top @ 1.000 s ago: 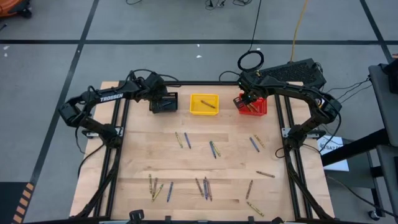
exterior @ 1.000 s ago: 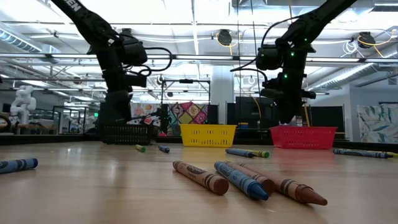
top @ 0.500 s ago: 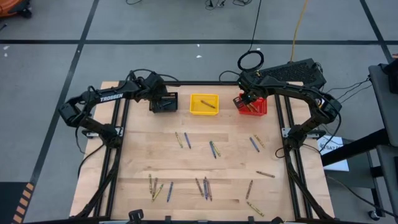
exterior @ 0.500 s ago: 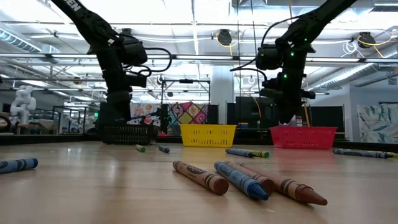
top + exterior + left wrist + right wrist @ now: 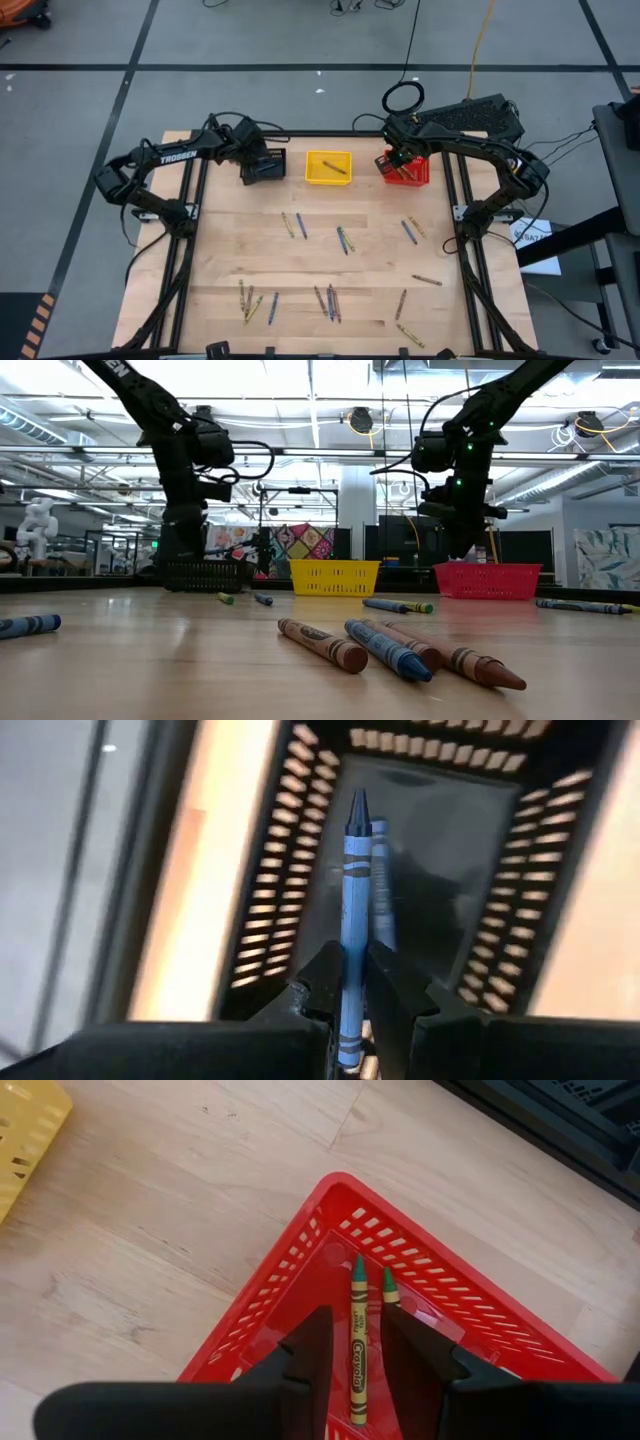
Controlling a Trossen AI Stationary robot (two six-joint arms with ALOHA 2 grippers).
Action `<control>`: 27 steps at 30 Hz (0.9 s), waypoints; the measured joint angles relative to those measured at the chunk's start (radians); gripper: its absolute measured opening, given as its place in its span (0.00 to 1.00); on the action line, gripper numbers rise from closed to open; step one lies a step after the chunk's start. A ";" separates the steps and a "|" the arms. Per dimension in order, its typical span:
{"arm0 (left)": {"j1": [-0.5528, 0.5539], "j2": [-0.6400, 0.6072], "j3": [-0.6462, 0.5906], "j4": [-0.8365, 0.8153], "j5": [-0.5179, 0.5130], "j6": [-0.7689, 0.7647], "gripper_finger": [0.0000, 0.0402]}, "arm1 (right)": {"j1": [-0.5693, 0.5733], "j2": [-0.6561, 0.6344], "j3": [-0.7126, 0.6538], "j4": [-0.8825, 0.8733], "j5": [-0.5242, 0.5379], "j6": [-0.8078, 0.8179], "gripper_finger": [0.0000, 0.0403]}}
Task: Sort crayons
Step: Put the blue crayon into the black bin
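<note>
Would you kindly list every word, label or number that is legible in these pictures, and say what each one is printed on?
"TROSSEN": white letters on the left arm, seen in the high view.
"Crayola": on the wrapper of the green crayon held in the right gripper over the red bin.
The print on the blue crayon in the left gripper and the wrappers of the loose crayons are too blurred to read.

Thin paper-wrapped wax crayons (image 5: 330, 302), blue, yellow-olive and brown, lie flat in loose pairs and small clusters across the middle and lower part of the high view. One blue crayon (image 5: 352, 935) is pinched upright over the black slotted bin, above a second blue crayon (image 5: 381, 880) lying inside. A yellow-green crayon (image 5: 357, 1342) hangs over the red bin beside another green-tipped crayon (image 5: 390, 1287) there. One brownish crayon (image 5: 337, 169) lies in the yellow bin.
</note>
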 joint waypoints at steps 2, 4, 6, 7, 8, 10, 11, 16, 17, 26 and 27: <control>-0.002 0.000 0.000 0.012 0.024 -0.009 0.09 | 0.000 0.000 0.000 0.000 0.000 0.000 0.19; -0.012 0.002 0.000 0.018 0.029 -0.055 0.09 | 0.000 0.000 0.000 0.000 0.000 0.000 0.19; -0.023 0.011 0.000 0.023 0.018 -0.094 0.09 | 0.000 0.000 0.000 0.001 0.000 0.000 0.19; -0.027 0.016 0.000 0.019 0.009 -0.098 0.09 | 0.000 0.000 0.000 0.003 0.000 0.000 0.19; -0.030 0.023 0.000 0.016 -0.001 -0.097 0.09 | 0.000 0.000 0.000 0.004 0.001 0.000 0.19; -0.034 0.043 0.000 0.019 -0.024 -0.097 0.09 | 0.000 0.000 0.000 0.005 0.002 0.000 0.19; -0.037 0.052 0.000 0.017 -0.031 -0.096 0.09 | 0.000 0.000 0.000 0.006 0.002 0.000 0.19; -0.040 0.089 0.000 0.034 -0.034 -0.070 0.09 | 0.000 0.000 0.000 0.007 0.002 0.000 0.19; -0.040 0.091 0.000 0.036 -0.034 -0.064 0.09 | 0.000 0.000 0.000 0.007 0.002 0.000 0.19; -0.040 0.091 0.000 0.029 -0.023 -0.043 0.09 | 0.009 0.000 0.000 0.007 0.003 0.003 0.19; -0.041 0.091 0.000 0.029 -0.023 -0.043 0.09 | 0.013 0.000 0.000 0.007 0.003 0.003 0.19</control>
